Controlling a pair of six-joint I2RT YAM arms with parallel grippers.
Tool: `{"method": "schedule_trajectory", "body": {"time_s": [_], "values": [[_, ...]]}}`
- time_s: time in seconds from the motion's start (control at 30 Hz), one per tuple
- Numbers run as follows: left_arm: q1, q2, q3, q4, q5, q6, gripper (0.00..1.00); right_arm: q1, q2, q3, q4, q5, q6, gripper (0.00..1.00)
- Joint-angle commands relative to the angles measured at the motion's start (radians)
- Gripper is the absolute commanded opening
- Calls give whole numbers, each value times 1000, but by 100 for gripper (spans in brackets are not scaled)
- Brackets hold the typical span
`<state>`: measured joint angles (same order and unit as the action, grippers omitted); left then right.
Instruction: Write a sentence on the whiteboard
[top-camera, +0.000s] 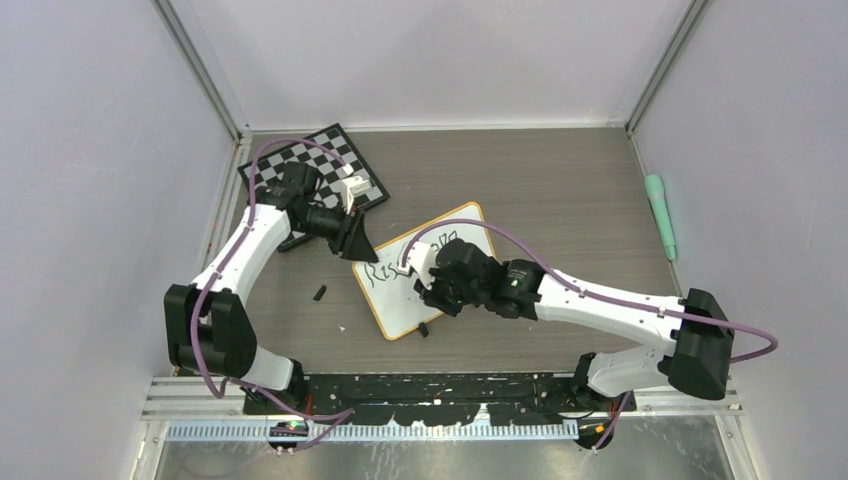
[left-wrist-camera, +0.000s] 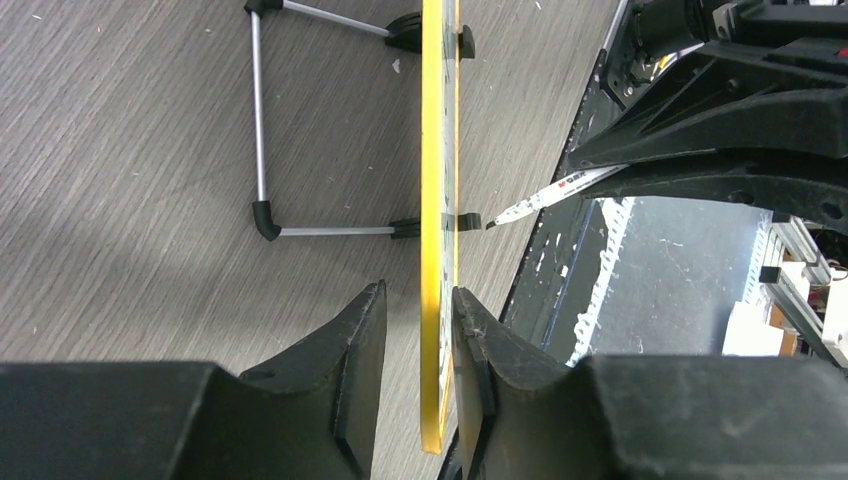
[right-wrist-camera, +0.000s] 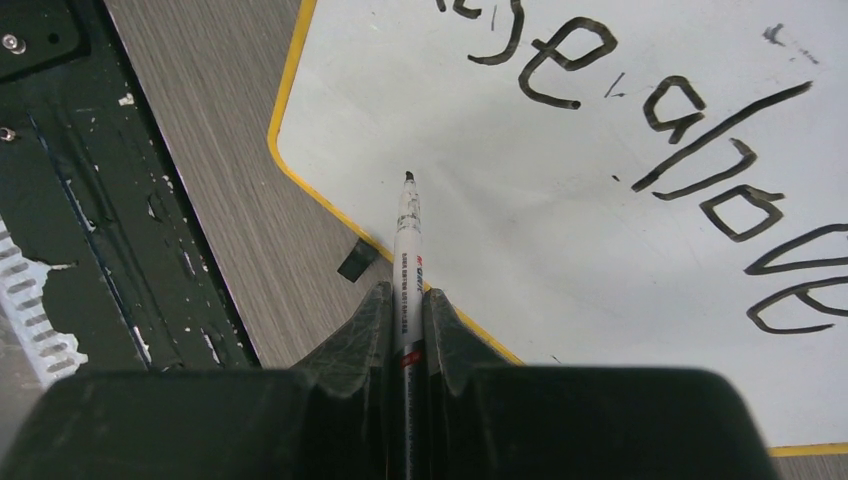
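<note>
Two arms work one whiteboard, which sits near the middle of the counter, turned diagonally, with a wire stand behind it.

**Fingers.** The left gripper has its fingers spread to either side of the board's yellow rim. One finger appears to touch the white face, while a slit of counter shows beside the other. The right gripper has its fingers pressed onto one marker pen. The pen's tip is over the bare white near a rounded corner, under the written line. Whether the tip touches cannot be told.

**Risks (judged).**
- With the rim not yet firmly clamped, pen pressure could slide or rock the board on its stand and distort the strokes.
- A lopsided squeeze from the left fingers could twist the board under the tip.
- The tip starts close to the rim, so a stroke could run off the edge.
- The right wrist hangs over the sentence and could smear fresh ink.

**Counts.**
- Sentence: parts of two words show, "se" and "abov".
- Foot clips: two in the left wrist view, one in the right.
- Chessboard: one, at the counter's far left corner.
- Pale green stick: one, at the right edge.
- Small black piece: one, loose and left of the board.
</note>
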<state>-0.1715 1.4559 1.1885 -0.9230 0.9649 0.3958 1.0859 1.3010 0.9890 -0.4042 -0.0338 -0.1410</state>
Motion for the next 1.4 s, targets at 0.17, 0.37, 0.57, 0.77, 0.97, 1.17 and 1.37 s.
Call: {"method": "schedule_trajectory", "body": {"time_s": [0.17,0.37,0.57,0.77,0.97,1.17,1.37], "values": [[1,13,5,25,32,-2,27,30,27,38,32,27,-5,0],[-1,22,5,22,42,4,22,40,50,48,27,81,-11,0],[-1,26,10,8,38,11,16,57,58,55,29,103,-9,0],[0,28,14,9,33,9,11,77,58,70,34,102,-6,0],[0,31,14,9,31,9,8,86,67,87,37,103,-21,0],[-1,33,16,5,28,8,6,97,92,106,39,115,-27,0],[0,35,14,7,24,9,2,105,112,121,45,120,-35,0]]}}
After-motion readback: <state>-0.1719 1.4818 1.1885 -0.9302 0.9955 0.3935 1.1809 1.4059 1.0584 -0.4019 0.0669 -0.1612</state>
